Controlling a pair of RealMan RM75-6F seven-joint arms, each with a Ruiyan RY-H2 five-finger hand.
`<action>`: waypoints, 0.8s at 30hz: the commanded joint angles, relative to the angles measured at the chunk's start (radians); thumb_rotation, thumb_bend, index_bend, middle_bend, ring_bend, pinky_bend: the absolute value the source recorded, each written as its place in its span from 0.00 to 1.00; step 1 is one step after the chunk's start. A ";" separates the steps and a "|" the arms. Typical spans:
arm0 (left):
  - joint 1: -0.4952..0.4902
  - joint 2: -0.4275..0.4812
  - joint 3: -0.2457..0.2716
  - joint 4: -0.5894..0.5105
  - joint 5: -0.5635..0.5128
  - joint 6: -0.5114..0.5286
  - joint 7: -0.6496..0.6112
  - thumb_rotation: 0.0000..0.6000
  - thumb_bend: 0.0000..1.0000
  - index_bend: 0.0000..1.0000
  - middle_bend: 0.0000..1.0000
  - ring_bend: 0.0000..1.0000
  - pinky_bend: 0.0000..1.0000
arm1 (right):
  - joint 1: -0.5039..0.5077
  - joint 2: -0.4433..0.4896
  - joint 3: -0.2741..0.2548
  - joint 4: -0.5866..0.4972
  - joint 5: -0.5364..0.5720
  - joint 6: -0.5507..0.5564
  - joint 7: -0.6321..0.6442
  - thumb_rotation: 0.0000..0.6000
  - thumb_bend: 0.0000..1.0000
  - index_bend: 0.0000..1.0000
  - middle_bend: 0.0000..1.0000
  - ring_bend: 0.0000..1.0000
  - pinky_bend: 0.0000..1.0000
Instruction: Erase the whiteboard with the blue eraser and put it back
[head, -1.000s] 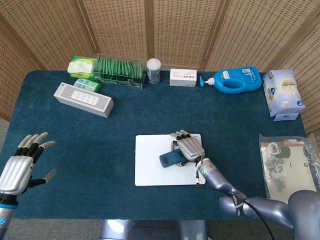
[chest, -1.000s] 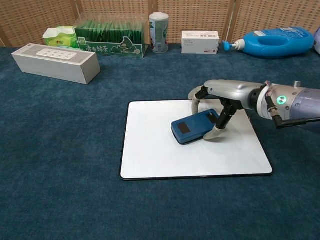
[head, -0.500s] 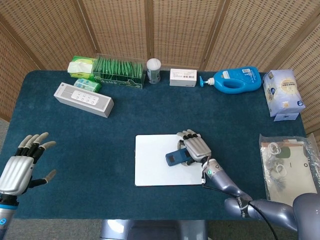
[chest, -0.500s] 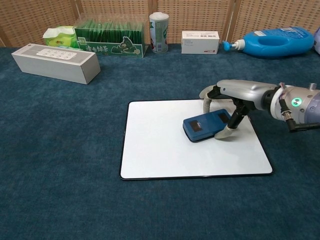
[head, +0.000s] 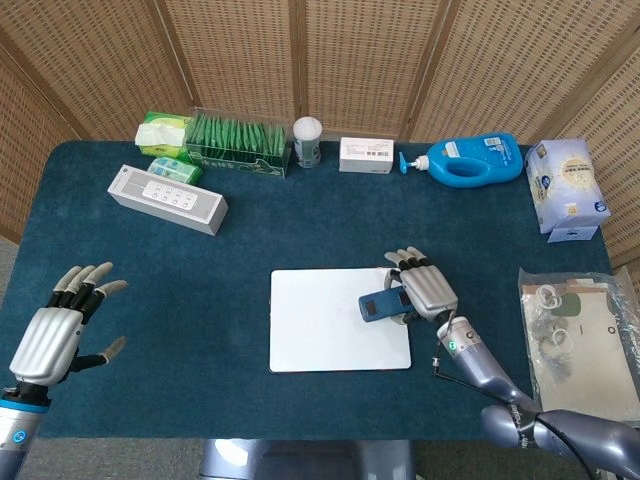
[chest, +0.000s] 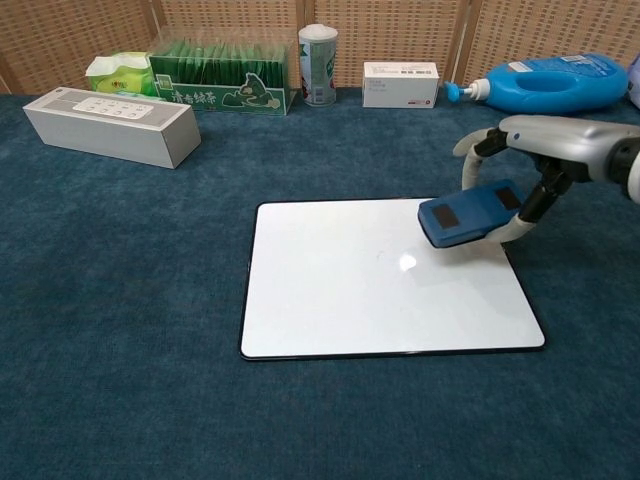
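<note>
The right hand (chest: 545, 160) grips the eraser (chest: 468, 213), held tilted above the right edge of the whiteboard (chest: 380, 290), at the upper right in the chest view. The left hand (head: 60, 330) hovers at lower left of the head view, holding nothing, its fingers spread wide.

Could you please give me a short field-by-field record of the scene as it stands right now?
right robot hand: holds the blue eraser, over the whiteboard's right part
left robot hand: holds nothing, fingers spread, near the table's left edge
whiteboard: flat on the blue table, no marks visible
back row: power strip box, green packets, white canister, blue bottle
</note>
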 joint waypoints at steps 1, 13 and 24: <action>-0.003 -0.007 -0.001 0.002 0.001 -0.001 0.005 1.00 0.32 0.20 0.08 0.04 0.00 | -0.019 0.055 0.018 -0.066 -0.015 0.034 0.005 1.00 0.15 0.77 0.13 0.00 0.00; -0.004 -0.010 0.000 -0.002 -0.002 0.000 0.011 1.00 0.32 0.20 0.08 0.04 0.00 | -0.029 0.080 -0.002 -0.166 -0.036 0.040 -0.027 1.00 0.15 0.77 0.13 0.00 0.00; 0.004 0.000 0.008 0.012 -0.007 0.003 -0.013 1.00 0.32 0.20 0.08 0.04 0.00 | 0.019 -0.070 -0.016 -0.134 0.006 -0.008 -0.107 1.00 0.16 0.77 0.13 0.00 0.00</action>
